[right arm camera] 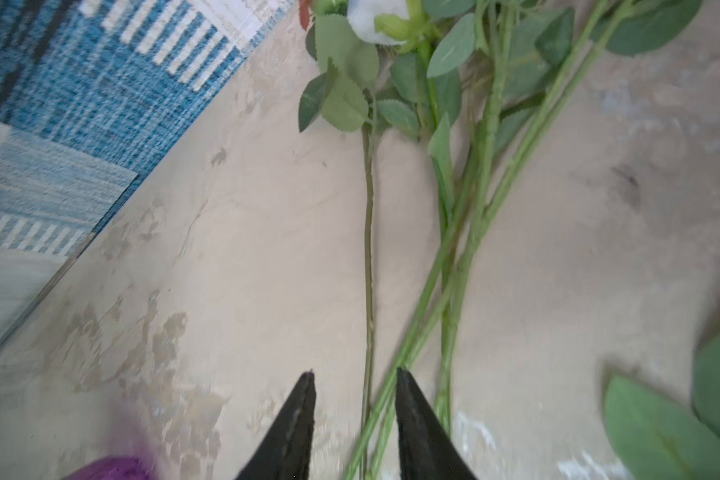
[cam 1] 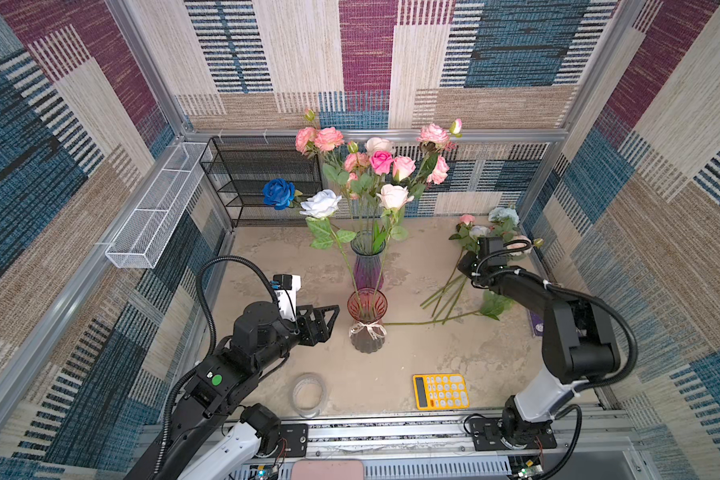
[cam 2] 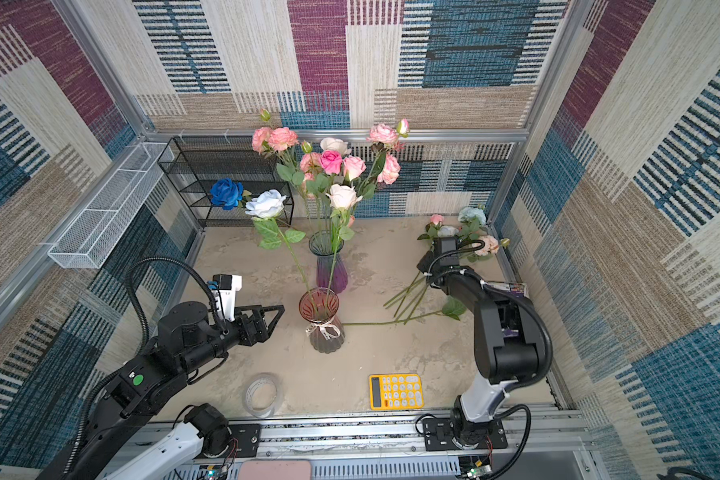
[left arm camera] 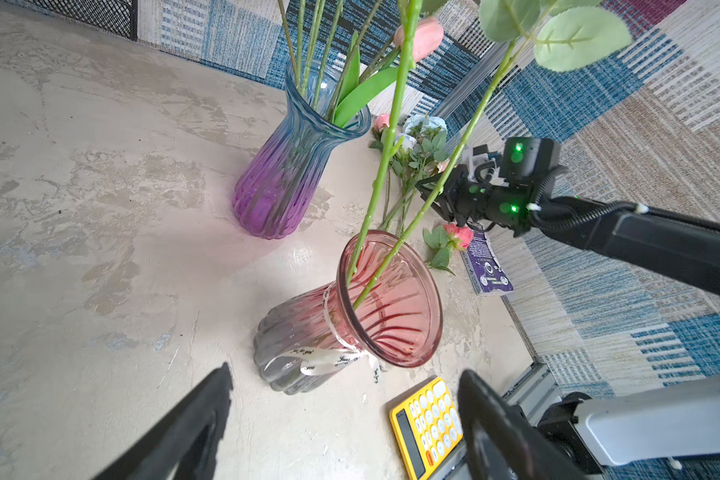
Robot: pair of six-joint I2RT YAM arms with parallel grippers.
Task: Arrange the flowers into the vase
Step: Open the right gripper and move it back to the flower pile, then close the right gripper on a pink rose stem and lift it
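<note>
**Flowers part-arranged; right fingers low over loose stems**

I find the flowers in three groups. Most of the pink and peach roses (cam 1: pixel 381 162) stand upright in the blue-and-purple vase (cam 1: pixel 368 266) at mid-table. Two more, a white rose (cam 1: pixel 320 203) and a cream rose (cam 1: pixel 393 196), have their stems in the pink vase (cam 1: pixel 366 320) just in front of it. A deep blue rose (cam 1: pixel 279 193) leans out to the left, and I cannot tell which vase holds its stem. The loose flowers (cam 1: pixel 504 216) lie flat on the table (cam 1: pixel 267 257) at the right rear, stems fanned toward the pink vase. One long stem (cam 1: pixel 425 322) ends close to its base.

The right gripper (right arm camera: pixel 355 372) is low over those stems. Its fingers stand part-way apart with a thin stem lying between the tips, and I see no clamp on it. The left gripper (cam 1: pixel 333 320) hovers just left of the pink vase, fingers spread wide, holding nothing.

Also noted: a yellow calculator (cam 1: pixel 440 391) and a tape roll (cam 1: pixel 308 394) near the front edge, and a black mesh rack (cam 1: pixel 262 178) at rear left.
</note>
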